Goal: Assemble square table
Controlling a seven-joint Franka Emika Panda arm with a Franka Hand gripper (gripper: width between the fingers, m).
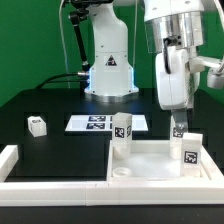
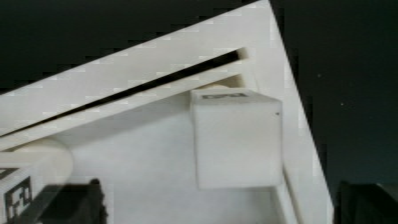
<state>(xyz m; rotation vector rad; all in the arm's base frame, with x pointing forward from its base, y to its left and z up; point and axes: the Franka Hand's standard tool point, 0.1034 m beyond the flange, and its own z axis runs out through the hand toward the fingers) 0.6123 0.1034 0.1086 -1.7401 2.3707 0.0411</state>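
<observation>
Looking down from the exterior view, I have the gripper point(image 1: 178, 118) hanging directly above an upright leg point(image 1: 188, 150) seated at the square panel's point(image 1: 150, 160) corner on the exterior view's right; the fingers' tips sit just over the leg's top, apart from it as far as I can judge; the jaws stand wide and carry nothing. A second leg point(image 1: 121, 129) stands upright at the panel's far corner toward the exterior view's left, and a loose leg point(image 1: 37, 125) lies well apart on the black table point(image 1: 60, 105), beyond the white rail point(image 1: 10, 160); the marker board point(image 1: 90, 122) lies flat behind the panel. If the next move is fetching that loose leg, it lies far off toward the exterior view's left. In the wrist view I see one leg point(image 2: 237, 135) upright against the panel's raised wall point(image 2: 160, 65); the fingers there are dark blurs at the edge, and the fourth leg stands upright at the panel's near corner on the exterior view's right.
</observation>
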